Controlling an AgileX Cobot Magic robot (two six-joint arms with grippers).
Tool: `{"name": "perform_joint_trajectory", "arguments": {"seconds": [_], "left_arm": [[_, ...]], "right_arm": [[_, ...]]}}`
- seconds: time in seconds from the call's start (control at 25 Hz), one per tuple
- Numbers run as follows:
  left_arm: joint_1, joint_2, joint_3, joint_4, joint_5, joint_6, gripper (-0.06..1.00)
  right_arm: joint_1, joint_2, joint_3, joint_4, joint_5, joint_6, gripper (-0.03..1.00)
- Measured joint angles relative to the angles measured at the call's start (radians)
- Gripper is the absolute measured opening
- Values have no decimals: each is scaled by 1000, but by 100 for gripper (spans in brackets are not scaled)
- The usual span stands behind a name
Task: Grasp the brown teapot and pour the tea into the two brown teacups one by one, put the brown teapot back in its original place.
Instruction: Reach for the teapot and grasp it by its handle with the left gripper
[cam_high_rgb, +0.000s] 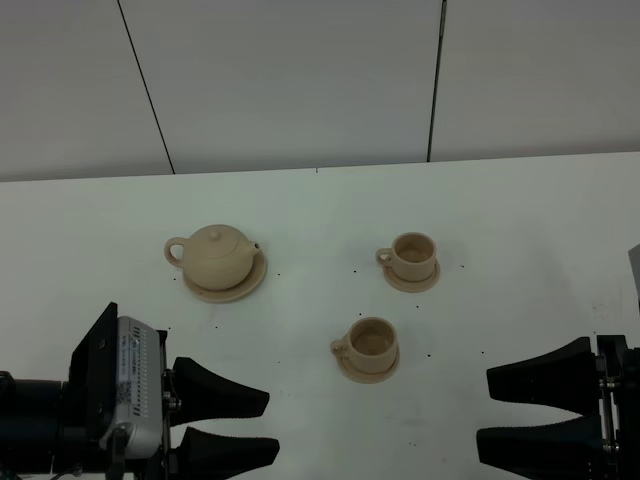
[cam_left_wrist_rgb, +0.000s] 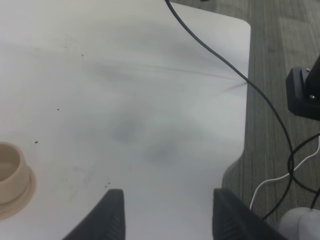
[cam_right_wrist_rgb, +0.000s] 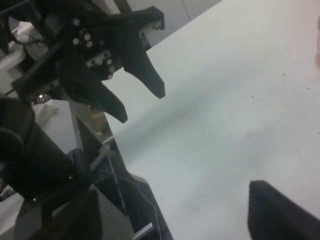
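The brown teapot (cam_high_rgb: 218, 254) stands upright with its lid on, on its wide saucer, the original place (cam_high_rgb: 245, 287), at the left of the table. Its handle points left and its spout right. The two brown teacups stand on small saucers, one farther back (cam_high_rgb: 413, 256) and one nearer the front (cam_high_rgb: 371, 343). My left gripper (cam_high_rgb: 270, 427) is open at the front left, well short of the teapot, with nothing between its fingers (cam_left_wrist_rgb: 112, 216). One teacup (cam_left_wrist_rgb: 10, 172) shows at the edge of the left wrist view. My right gripper (cam_high_rgb: 485, 410) is open at the front right, away from the cups.
The white table (cam_high_rgb: 320, 210) meets a white wall behind. The left wrist view shows the table's right edge, a black cable (cam_left_wrist_rgb: 235, 75) running over it, and grey floor beyond. In the right wrist view the left gripper (cam_right_wrist_rgb: 142, 106) hangs over the table's near edge.
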Motion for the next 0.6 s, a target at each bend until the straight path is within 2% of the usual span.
{"name": "perform_joint_trajectory", "arguments": {"seconds": [0.6], "left_arm": [[0,0,0,-2,1,-4,47]], "right_arm": [[0,0,0,0,0,0,59]]}}
